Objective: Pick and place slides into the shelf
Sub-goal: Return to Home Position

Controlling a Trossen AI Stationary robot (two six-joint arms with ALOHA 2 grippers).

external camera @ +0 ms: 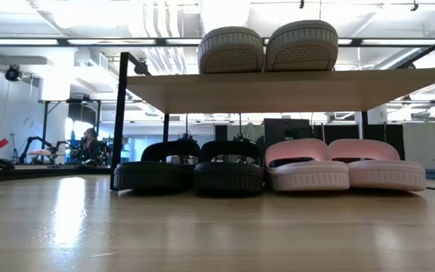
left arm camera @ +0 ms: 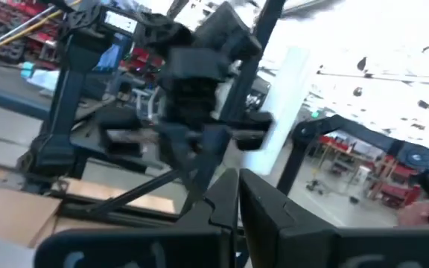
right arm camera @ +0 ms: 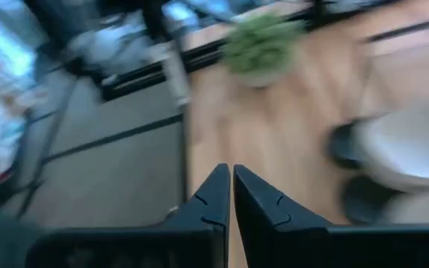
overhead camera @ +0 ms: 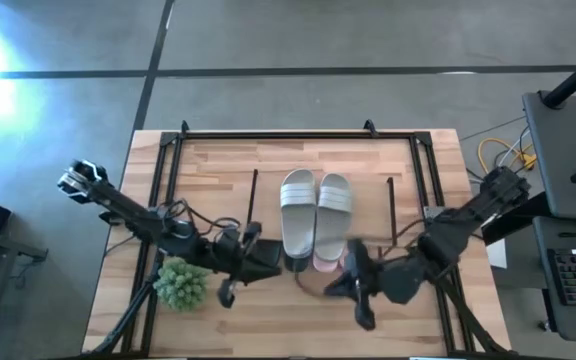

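The shelf (external camera: 278, 89) stands mid-table. The two grey-beige slides (overhead camera: 315, 208) lie on its top, soles toward the low camera (external camera: 266, 47). Under it, on the tabletop, the two black slides (external camera: 191, 168) and the two pale pink slides (external camera: 346, 165) stand side by side. My left gripper (overhead camera: 266, 263) is shut and hangs just left of the shelf's near edge; its shut fingertips (left arm camera: 237, 182) face the right arm. My right gripper (overhead camera: 346, 280) is shut near the shelf's near right corner; its wrist view shows the tips (right arm camera: 232, 177) together over bare wood.
A small green plant (overhead camera: 180, 284) sits near the table's near left corner, close to my left arm, and shows again in the right wrist view (right arm camera: 263, 43). Dark frame rails (overhead camera: 158, 200) run along the table's sides. Bare wood (external camera: 202, 227) lies in front of the shelf.
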